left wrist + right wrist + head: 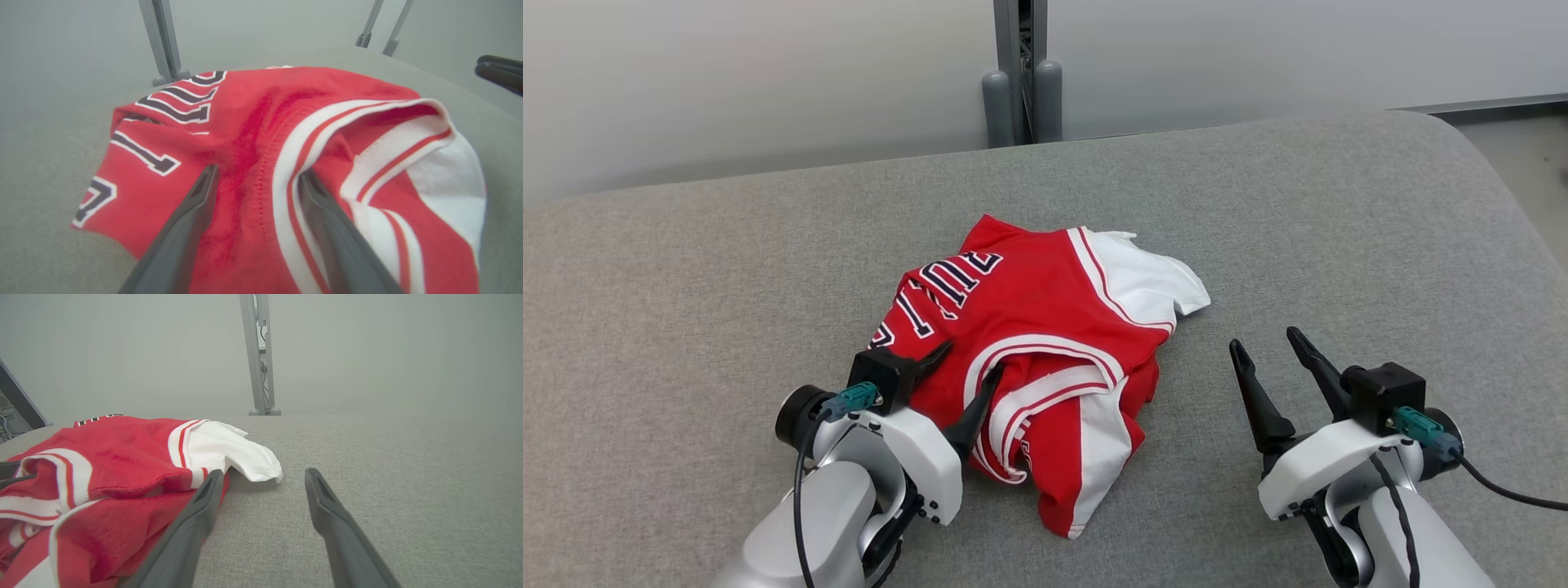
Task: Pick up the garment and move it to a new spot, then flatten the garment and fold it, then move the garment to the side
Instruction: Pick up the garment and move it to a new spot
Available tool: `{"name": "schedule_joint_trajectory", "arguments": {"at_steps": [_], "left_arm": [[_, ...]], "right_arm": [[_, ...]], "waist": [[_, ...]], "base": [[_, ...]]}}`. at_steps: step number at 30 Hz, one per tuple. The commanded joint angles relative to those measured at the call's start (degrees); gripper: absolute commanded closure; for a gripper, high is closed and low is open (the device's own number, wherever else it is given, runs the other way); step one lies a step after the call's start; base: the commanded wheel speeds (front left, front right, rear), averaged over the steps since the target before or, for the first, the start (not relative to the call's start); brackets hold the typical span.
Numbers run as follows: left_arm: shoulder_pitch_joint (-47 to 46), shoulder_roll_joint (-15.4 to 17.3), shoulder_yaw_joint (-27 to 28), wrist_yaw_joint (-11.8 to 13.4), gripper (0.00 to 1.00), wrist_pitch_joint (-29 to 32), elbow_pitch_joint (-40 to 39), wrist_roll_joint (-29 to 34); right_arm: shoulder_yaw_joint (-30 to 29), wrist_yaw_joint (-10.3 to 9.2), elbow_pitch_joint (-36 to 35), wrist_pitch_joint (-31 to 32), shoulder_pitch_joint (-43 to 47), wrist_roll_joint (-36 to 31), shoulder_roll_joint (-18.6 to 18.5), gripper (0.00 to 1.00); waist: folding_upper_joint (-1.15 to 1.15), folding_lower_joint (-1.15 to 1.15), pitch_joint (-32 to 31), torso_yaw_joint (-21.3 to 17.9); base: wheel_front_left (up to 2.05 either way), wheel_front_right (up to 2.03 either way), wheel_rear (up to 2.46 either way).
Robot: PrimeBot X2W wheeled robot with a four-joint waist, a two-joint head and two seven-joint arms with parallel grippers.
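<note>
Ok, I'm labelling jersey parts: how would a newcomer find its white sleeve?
Start at the grey padded table; a crumpled red jersey lies mid-table. Its white sleeve pokes out at the far right corner, all white past a red-striped seam, unlike the red lettered body.

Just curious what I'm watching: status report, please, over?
Left gripper: jaws open over the garment. Right gripper: jaws open beside it, holding nothing. Garment crumpled, not yet folded, on grey cushion. No obstruction seen.
</note>
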Motion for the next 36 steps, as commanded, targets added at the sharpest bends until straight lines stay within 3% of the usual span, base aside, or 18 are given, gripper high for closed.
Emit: {"name": "schedule_joint_trajectory", "arguments": {"at_steps": [1, 8, 21, 30, 36], "left_arm": [[-0.8, 0.3, 0.4, 0.4, 0.0, -0.8, -0.9, 0.3], [2.9, 2.6, 1.2, 2.4, 0.0, -1.8, -9.4, 0.7], [10.2, 6.6, 3.0, 9.0, 0.0, -1.9, -24.9, 0.9], [15.4, 7.2, 10.1, 17.2, 0.0, -2.7, -33.5, 9.3], [20.3, 6.1, 17.5, 19.5, 0.0, -2.7, -36.3, 11.3]], "right_arm": [[-0.3, 0.01, -0.1, 0.1, 0.6, 0.1, -0.3, 0.0], [-0.7, 0.01, -0.2, 0.1, 1.8, 0.4, -0.3, 0.0], [-1.3, 0.01, -0.5, 0.4, 2.7, 0.4, -0.3, 0.0], [-2.0, 0.01, -0.9, 1.0, 3.5, -0.3, -0.3, 0.0], [-2.5, 0.01, -1.6, 1.7, 4.3, -0.9, -0.3, 0.0]], "waist": [[0.0, 0.0, -0.3, 0.2], [0.0, 0.0, -1.3, 1.0], [0.0, 0.0, -2.6, 2.6], [0.0, 0.0, -3.5, 3.3], [0.0, 0.0, -4.3, 3.8]], "base": [[0.0, 0.0, 0.0], [0.0, 0.0, 0.0], [0.0, 0.0, 0.0], [0.0, 0.0, 0.0], [0.0, 0.0, 0.0]]}}
